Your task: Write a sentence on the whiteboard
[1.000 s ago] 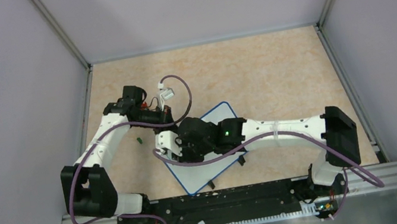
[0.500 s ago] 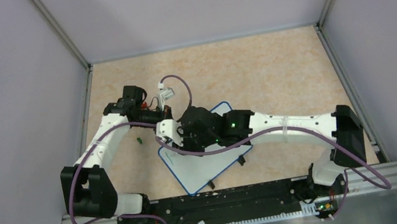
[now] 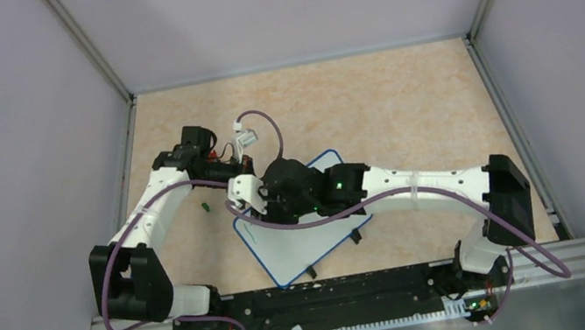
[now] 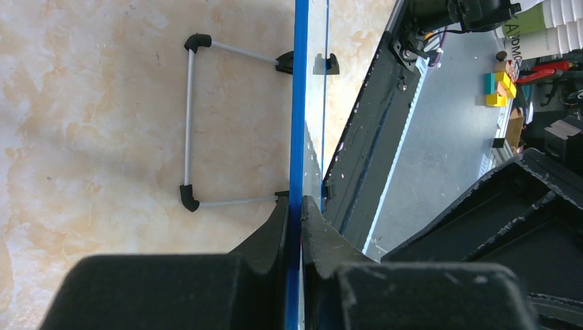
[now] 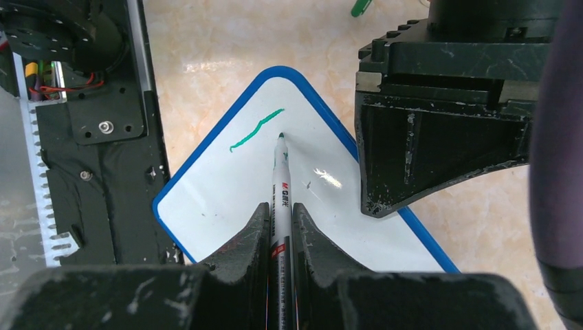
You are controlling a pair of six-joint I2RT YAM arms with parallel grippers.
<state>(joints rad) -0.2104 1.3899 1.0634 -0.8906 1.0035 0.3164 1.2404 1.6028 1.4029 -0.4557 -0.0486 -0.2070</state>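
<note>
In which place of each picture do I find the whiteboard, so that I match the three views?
Top external: whiteboard at centre, tilted.
Left wrist: whiteboard edge-on, a vertical blue line clamped by the left tool.
Right wrist: whiteboard at lower centre, corner up, under the marker.
Shared landmark: the black rail beside it.

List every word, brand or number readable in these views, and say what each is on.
"M&G": on the barrel of the marker, right wrist view.
Red print below it: too small to read.
Green stroke on the whiteboard: a wavy line, no letter yet.
Black letters on white packaging beyond the table, left wrist view: cut off, unreadable.
</note>
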